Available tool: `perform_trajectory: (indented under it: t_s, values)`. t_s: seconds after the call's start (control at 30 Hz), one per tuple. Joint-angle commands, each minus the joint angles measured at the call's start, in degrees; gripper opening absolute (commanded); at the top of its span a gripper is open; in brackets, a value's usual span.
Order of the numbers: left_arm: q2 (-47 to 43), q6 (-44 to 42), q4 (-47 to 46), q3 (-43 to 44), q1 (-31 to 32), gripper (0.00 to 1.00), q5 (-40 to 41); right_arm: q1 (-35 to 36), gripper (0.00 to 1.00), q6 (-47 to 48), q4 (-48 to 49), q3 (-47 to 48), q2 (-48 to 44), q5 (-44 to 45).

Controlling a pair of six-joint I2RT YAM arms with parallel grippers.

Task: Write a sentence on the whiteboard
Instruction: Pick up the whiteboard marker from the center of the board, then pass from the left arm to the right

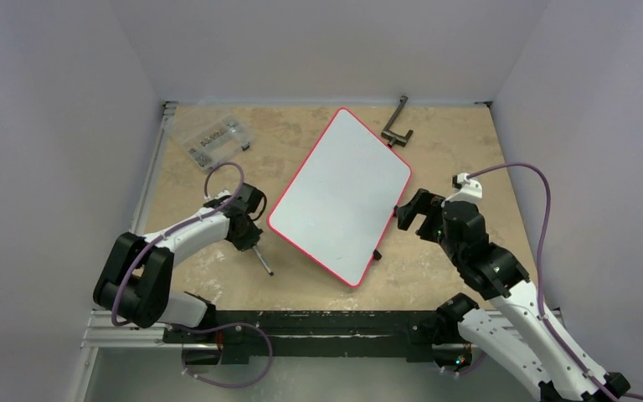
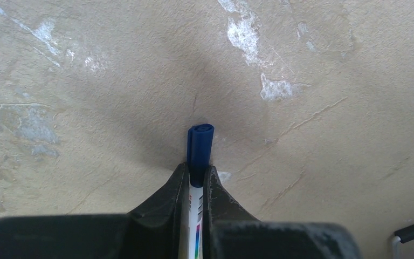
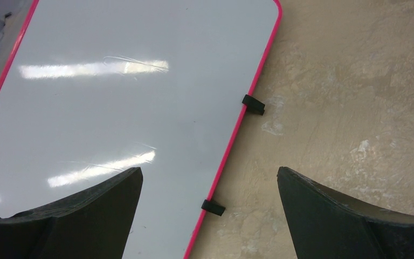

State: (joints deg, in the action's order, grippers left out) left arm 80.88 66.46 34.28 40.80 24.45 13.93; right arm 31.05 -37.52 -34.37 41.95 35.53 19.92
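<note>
The whiteboard lies slanted in the middle of the table, white with a thin red rim and small black clips. Its face is blank; no sentence shows on it. My left gripper sits just left of the board, low over the table. The left gripper is shut on a white marker whose blue cap sticks out past the fingertips. The marker's back end pokes toward the near edge. My right gripper stands open at the board's right edge. The right gripper hovers well above the rim.
A clear plastic box with small parts lies at the far left. A black bracket rests beyond the board's far corner. The white marker shows by the left gripper. Walls close in on three sides.
</note>
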Motion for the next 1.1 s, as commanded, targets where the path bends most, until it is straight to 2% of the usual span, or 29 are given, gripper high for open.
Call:
perform_trajectory:
  t_s: [0.0,0.43,0.7,0.87,1.07]
  values:
    - [1.88,0.38,-1.42,-1.55,0.5,0.0,-2.42,-0.19,0.99,0.74,1.28,1.18,-0.72,-1.41]
    - [-16.7,-3.55,17.07,8.0,-0.47,0.0,9.03,-0.16,0.99,4.01,15.98,-0.5,-3.58,-20.34]
    - [-29.9,-4.67,27.99,17.34,-0.64,0.0,13.43,-0.16,0.99,4.26,32.11,-4.2,-4.33,-33.21]
    - [-34.21,-3.89,33.0,25.4,-0.63,0.0,14.7,-0.02,0.99,4.79,41.31,-4.59,-3.22,-35.06]
    - [-35.77,-1.75,30.47,32.59,-0.63,0.0,10.45,1.83,0.99,7.47,50.31,-2.95,0.61,-36.23]
